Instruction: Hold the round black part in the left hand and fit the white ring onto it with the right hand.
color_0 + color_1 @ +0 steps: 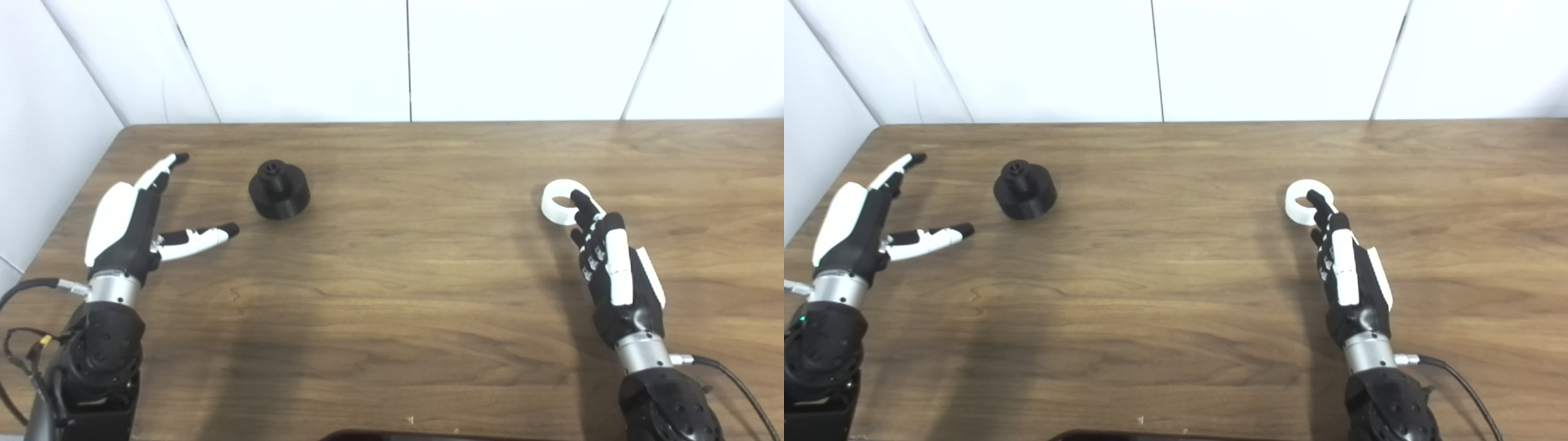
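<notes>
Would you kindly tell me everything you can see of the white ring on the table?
The white ring is a thick, smooth, matte band, plastic by the look of it, with a wide round hole. It sits on the wooden table, right of centre, far from the round black part. A black fingertip of the right robot hand overlaps its near edge by the hole; whether the ring is gripped or merely touched cannot be told.

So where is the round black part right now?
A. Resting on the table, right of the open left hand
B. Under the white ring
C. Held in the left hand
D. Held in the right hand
A: the round black part rests on the table, clear of the open left hand.
</notes>
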Motion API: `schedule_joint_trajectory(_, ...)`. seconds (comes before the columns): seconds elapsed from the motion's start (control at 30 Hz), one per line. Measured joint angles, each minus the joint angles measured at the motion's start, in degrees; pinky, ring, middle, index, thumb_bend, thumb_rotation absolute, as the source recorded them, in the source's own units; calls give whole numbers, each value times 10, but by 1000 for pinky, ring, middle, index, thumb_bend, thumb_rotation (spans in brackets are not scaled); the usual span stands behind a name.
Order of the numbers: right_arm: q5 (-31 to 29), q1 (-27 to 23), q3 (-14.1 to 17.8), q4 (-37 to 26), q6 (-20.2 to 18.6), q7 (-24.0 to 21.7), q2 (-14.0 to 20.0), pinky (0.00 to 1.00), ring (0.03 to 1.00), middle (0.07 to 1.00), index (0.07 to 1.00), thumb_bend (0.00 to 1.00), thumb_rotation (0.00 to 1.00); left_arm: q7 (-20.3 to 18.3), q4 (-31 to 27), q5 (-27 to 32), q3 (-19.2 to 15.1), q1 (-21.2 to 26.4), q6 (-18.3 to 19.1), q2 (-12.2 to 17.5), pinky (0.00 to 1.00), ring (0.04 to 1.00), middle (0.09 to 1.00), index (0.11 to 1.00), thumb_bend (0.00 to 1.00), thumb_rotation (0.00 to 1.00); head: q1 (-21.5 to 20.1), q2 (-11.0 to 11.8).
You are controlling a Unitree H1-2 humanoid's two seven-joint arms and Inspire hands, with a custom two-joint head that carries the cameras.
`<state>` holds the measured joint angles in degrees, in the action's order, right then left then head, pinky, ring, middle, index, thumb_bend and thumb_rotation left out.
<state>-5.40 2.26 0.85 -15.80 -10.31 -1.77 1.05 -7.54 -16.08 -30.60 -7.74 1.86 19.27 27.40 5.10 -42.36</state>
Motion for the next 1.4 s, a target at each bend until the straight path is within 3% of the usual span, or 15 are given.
schedule_joint_trajectory(0.27,3,0,-3,1,3,1,-1,1000,987,968,895,589,1000,-16,42,-14,38,67,-1,47,891,975,932,889,894,280,-4,1)
schedule_joint_trajectory(0.53,3,0,-2,1,7,2,-1,1000,985,964,898,588,1000,-49,95,-24,78,94,2,69,862,967,928,885,913,289,-4,3)
schedule_joint_trajectory(0.83,12,1,-2,3,11,5,-2,1000,978,954,894,587,1000,-69,129,-35,107,143,6,74,843,963,926,879,905,248,-9,4)
schedule_joint_trajectory(1.13,9,1,1,3,23,5,-2,1000,976,955,893,582,1000,-73,176,-35,128,153,2,74,859,976,935,883,910,268,-5,6)
schedule_joint_trajectory(1.4,11,1,1,4,24,5,-2,1000,972,954,894,589,1000,-108,189,-40,155,185,6,78,895,983,943,872,894,272,-9,5)
